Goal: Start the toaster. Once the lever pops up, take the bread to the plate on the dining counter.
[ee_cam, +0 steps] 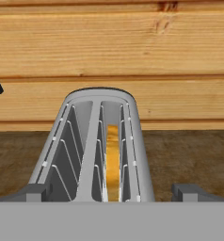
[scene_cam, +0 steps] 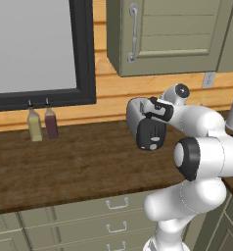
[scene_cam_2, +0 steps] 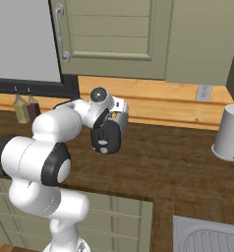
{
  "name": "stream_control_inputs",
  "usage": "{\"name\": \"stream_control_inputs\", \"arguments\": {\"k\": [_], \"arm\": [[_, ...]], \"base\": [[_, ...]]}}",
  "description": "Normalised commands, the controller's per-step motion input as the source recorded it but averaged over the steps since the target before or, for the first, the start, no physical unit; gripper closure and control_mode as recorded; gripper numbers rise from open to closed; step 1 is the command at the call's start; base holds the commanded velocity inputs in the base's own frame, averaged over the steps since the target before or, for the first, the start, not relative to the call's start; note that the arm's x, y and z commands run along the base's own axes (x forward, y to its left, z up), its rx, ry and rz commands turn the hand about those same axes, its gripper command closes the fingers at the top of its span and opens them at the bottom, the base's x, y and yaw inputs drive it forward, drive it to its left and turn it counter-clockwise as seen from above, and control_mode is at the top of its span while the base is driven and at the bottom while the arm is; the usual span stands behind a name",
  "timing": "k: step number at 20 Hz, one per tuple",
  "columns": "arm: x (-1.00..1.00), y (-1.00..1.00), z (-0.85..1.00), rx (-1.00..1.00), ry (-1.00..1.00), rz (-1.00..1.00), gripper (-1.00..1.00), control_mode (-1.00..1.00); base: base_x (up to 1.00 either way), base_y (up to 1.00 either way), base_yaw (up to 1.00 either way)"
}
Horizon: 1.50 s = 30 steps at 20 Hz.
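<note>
The silver-white toaster (scene_cam: pixel 137 117) stands on the dark wood worktop (scene_cam: pixel 74 166) against the plank wall, its black end panel (scene_cam: pixel 151 134) facing me. In the hand view I look down along the toaster's (ee_cam: pixel 85 155) two slots. The tan-yellow bread (ee_cam: pixel 112 160) sits deep in the right slot. My gripper (ee_cam: pixel 113 193) hovers just above the toaster's near end, open, with one fingertip (ee_cam: pixel 36 192) out on each side of the body. The plate and the dining counter are out of view.
Two small bottles (scene_cam: pixel 34 125) (scene_cam: pixel 51 122) stand by the wall left of the toaster, under a dark-framed window (scene_cam: pixel 35 49). A white paper towel roll sits at the right. A sink (scene_cam_2: pixel 207 236) lies front right. Wall cabinets (scene_cam: pixel 172 34) hang above.
</note>
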Motion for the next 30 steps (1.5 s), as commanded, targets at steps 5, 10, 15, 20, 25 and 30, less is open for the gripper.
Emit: {"name": "stream_control_inputs", "arguments": {"k": [5, 10, 15, 20, 25, 30], "arm": [[0.00, 0.00, 0.00, 0.00, 0.00, 0.00, -1.00, -1.00], [0.00, 0.00, 0.00, 0.00, 0.00, 0.00, -1.00, -1.00], [0.00, 0.00, 0.00, 0.00, 0.00, 0.00, -1.00, -1.00], [0.00, 0.00, 0.00, 0.00, 0.00, 0.00, -1.00, -1.00], [0.00, 0.00, 0.00, 0.00, 0.00, 0.00, -1.00, -1.00], [0.00, 0.00, 0.00, 0.00, 0.00, 0.00, -1.00, -1.00]], "base": [[0.00, 0.00, 0.00], [0.00, 0.00, 0.00], [0.00, 0.00, 0.00], [0.00, 0.00, 0.00], [0.00, 0.00, 0.00], [0.00, 0.00, 0.00]]}}
